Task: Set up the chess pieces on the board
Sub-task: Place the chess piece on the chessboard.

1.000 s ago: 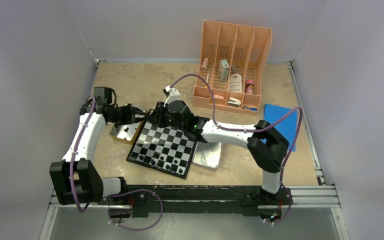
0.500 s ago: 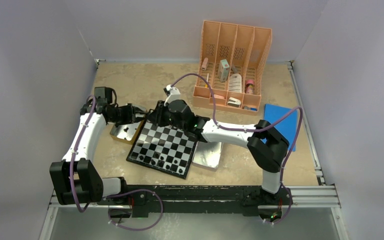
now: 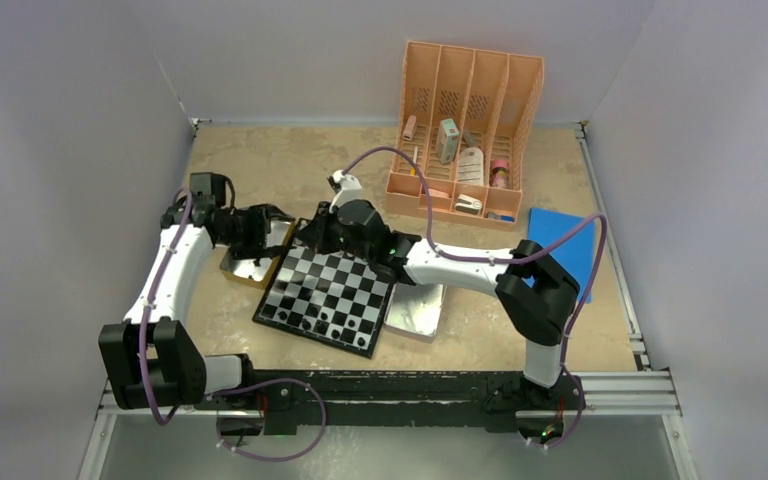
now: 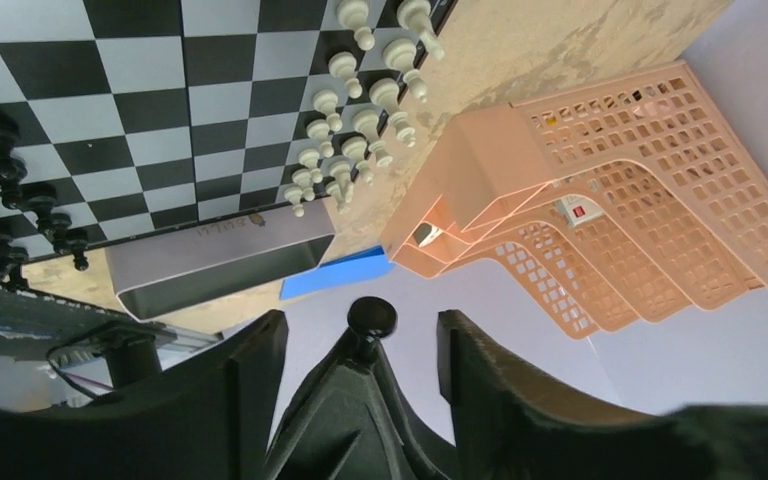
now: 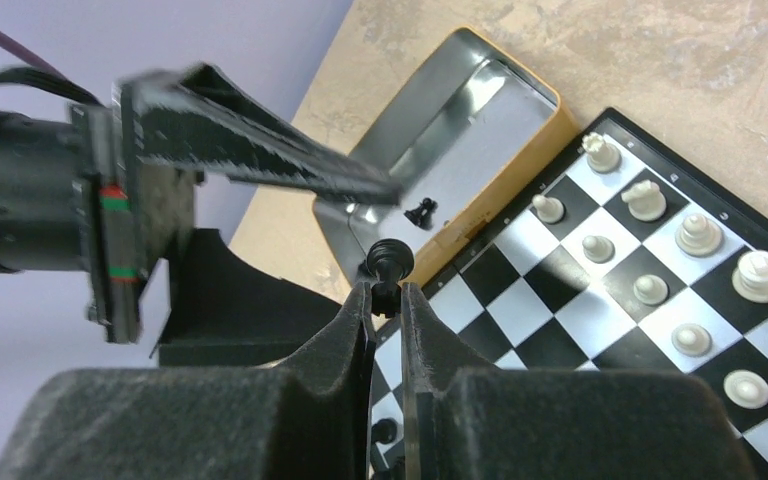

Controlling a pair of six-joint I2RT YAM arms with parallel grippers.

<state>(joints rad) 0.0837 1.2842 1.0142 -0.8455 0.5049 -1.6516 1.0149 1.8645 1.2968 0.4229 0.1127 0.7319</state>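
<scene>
Since a second ago the left gripper [image 3: 263, 226] has opened near the far-left corner of the square black-and-silver chequered board [image 4: 150, 110]; the right arm looks unmoved. The right gripper [image 5: 384, 292] is clamped on a small black pawn [image 5: 390, 260], held over the board's left edge beside the open silver metal tin [image 5: 430, 110]. The left fingers are spread wide either side of that pawn, which looks like a handover. They should back away from the pawn's head while the right keeps hold.
</scene>
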